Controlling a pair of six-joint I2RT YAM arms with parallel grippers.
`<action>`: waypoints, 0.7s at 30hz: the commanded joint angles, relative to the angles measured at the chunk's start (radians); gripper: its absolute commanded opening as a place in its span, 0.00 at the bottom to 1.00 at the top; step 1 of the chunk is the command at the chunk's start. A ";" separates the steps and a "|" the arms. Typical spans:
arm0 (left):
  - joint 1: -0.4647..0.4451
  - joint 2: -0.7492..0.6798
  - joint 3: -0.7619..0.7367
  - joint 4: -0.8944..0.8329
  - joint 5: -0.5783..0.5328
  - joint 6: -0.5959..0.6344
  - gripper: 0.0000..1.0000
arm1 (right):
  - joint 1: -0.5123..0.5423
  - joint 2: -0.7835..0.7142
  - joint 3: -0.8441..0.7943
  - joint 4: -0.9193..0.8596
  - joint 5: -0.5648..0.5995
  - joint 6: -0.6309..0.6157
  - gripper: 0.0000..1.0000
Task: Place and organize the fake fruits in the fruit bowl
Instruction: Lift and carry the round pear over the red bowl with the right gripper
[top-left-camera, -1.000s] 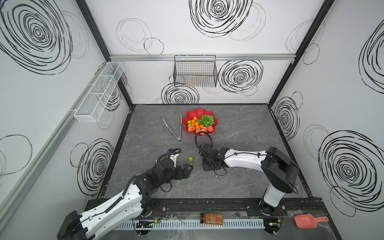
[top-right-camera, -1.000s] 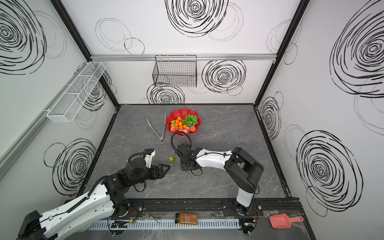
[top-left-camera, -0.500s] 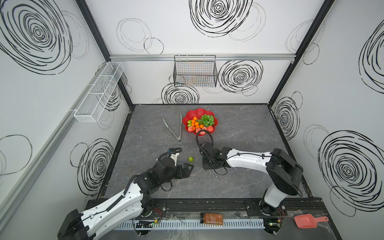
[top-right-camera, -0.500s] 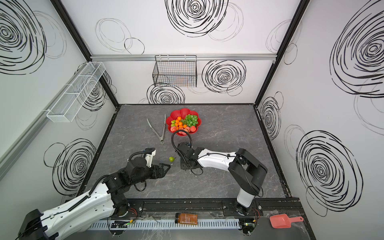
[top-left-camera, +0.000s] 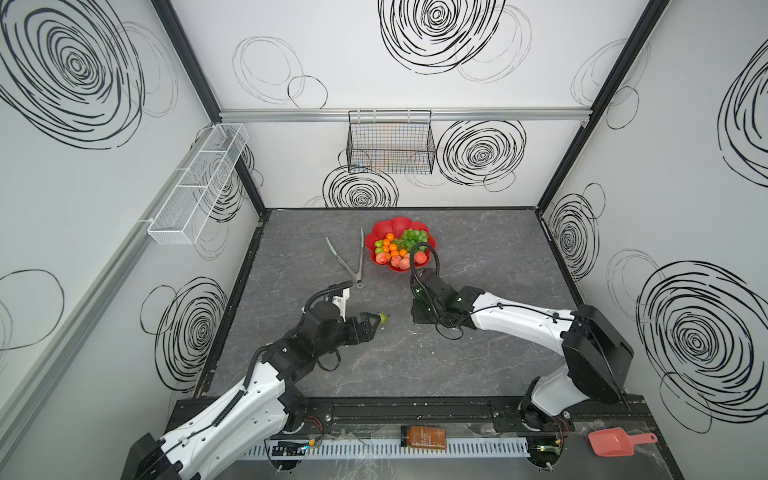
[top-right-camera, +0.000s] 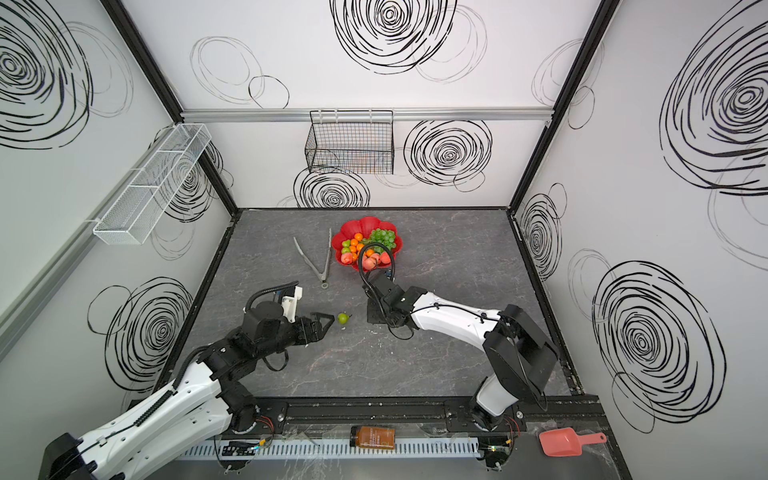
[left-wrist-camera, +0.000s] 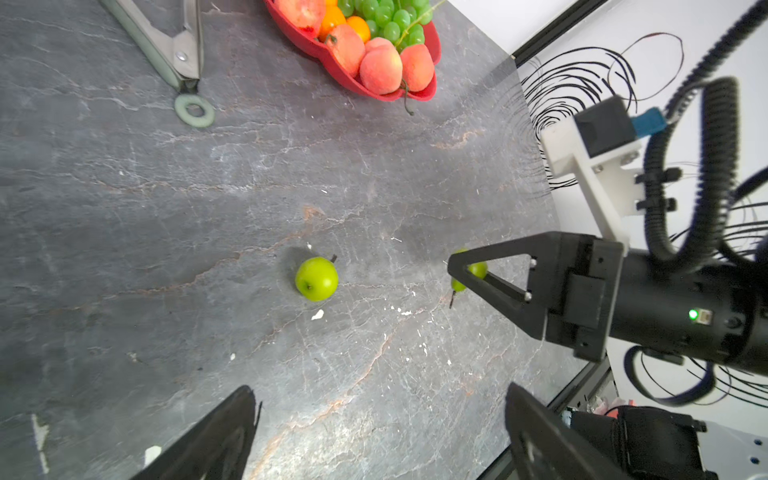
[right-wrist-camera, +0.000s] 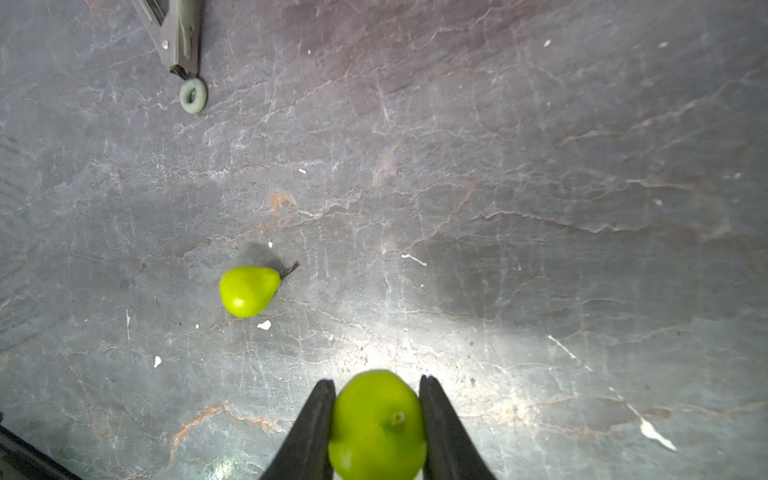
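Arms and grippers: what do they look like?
The left arm and right arm have white shells and black joints, with black ribbed cables looping at the wrists. The left gripper and right gripper have black tapered fingers. The right wrist carries a white camera bracket and a green light.

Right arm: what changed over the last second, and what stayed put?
The right gripper, shut on a green pear, moved a little toward the red fruit bowl. The loose pear on the table and the tongs stayed put.
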 joint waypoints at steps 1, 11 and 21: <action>0.058 0.017 0.046 0.016 0.063 0.047 0.96 | -0.025 -0.032 0.018 -0.006 0.004 -0.020 0.31; 0.236 0.107 0.120 0.038 0.168 0.135 0.96 | -0.080 0.016 0.141 -0.041 -0.017 -0.087 0.31; 0.329 0.223 0.190 0.078 0.194 0.186 0.96 | -0.119 0.126 0.298 -0.057 -0.040 -0.123 0.31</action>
